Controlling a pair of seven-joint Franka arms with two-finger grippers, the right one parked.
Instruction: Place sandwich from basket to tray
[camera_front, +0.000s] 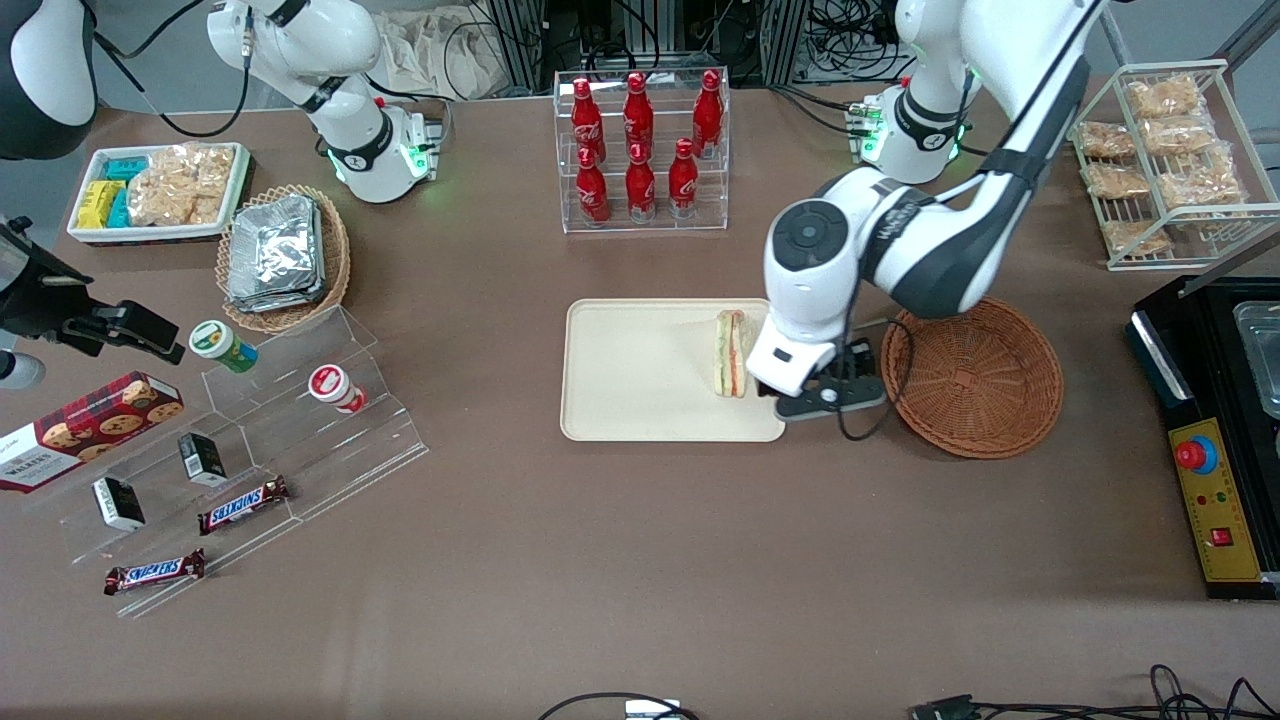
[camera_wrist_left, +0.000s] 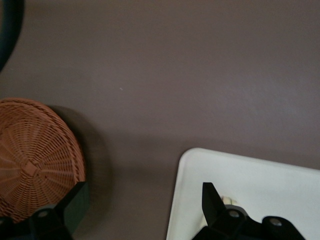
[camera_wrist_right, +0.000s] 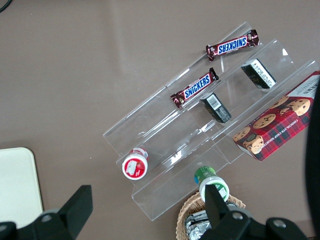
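The left arm folds down from the upper right of the front shot, wrist bent over the gap between tray (camera_front: 640, 370) and basket (camera_front: 975, 375). Its end effector (camera_front: 800, 398) sits low at the tray's edge, fingers (camera_wrist_left: 212, 202) spread wide, gripping nothing. The sandwich (camera_front: 732, 352) stands on the tray just beside it. The wrist housing hides the fingertips from the front.

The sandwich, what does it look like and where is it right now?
The sandwich is a small wedge of pale bread with green, red and orange filling layers showing along its edge. It rests on the cream tray, at the end nearest the brown wicker basket, which is empty. The gripper hangs close beside it.
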